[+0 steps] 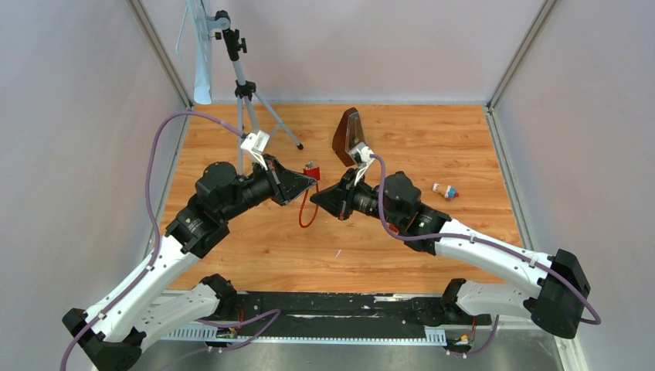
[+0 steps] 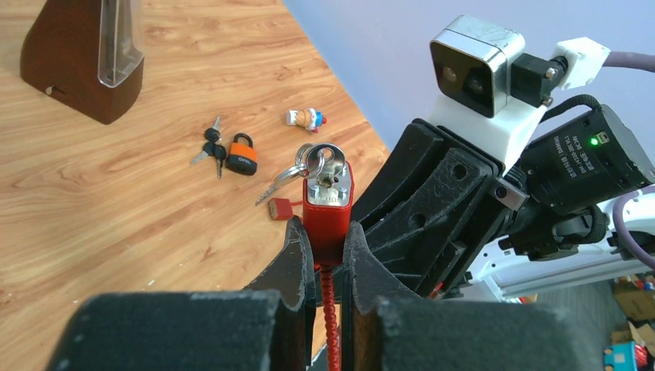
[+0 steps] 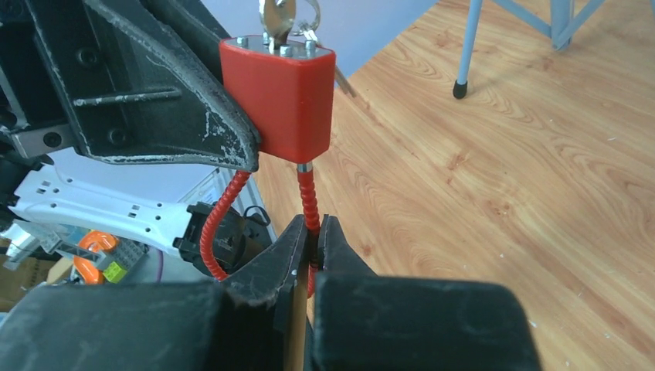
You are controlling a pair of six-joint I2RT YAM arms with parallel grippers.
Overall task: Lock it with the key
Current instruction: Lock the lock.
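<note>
A red cable padlock (image 2: 327, 220) is held off the table between the two arms, at mid-table in the top view (image 1: 311, 168). My left gripper (image 2: 327, 232) is shut on its body. A silver key (image 2: 324, 164) on a ring sits in the lock's top face. The lock's red ribbed cable (image 3: 309, 197) hangs in a loop below the body (image 3: 282, 93). My right gripper (image 3: 311, 228) is shut on one strand of that cable just under the body. The left finger (image 3: 170, 100) shows pressed against the lock's side.
A brown metronome (image 1: 347, 135) stands behind the grippers. A small toy figure (image 1: 445, 191) lies to the right. A tripod (image 1: 246, 85) stands at the back left. An orange padlock (image 2: 242, 153) with keys (image 2: 210, 147) lies on the wood table.
</note>
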